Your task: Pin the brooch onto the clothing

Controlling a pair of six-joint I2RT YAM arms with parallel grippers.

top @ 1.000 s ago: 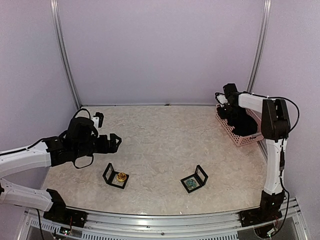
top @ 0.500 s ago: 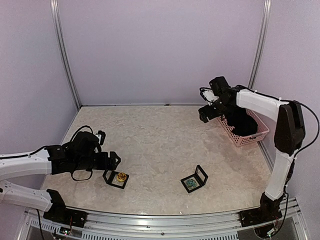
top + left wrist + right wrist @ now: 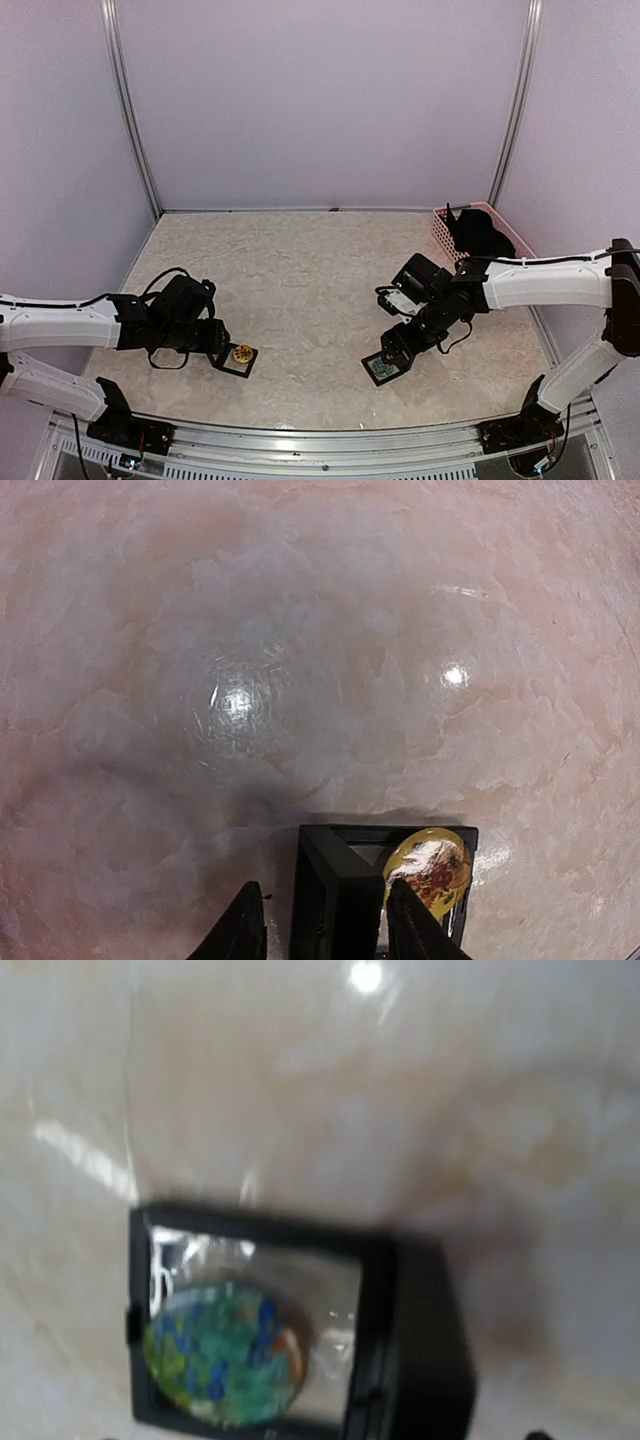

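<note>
Two brooches lie in open black boxes near the table's front. The yellow brooch is in the left box. My left gripper straddles that box's upright lid. Its right finger touches the lid and a small gap shows at the left finger. The blue-green brooch lies in the right box, and my right gripper hovers just above it. Its fingers stay outside its wrist view, spread wide. The clothing is a black heap in the basket.
A pink basket stands at the back right against the wall. A metal rail runs along the table's front edge. Lilac walls close off the left, back and right sides.
My left arm dropped to the yellow brooch's box and its jaws narrowed round the lid. My right arm swung from the basket down to the blue-green brooch's box.
</note>
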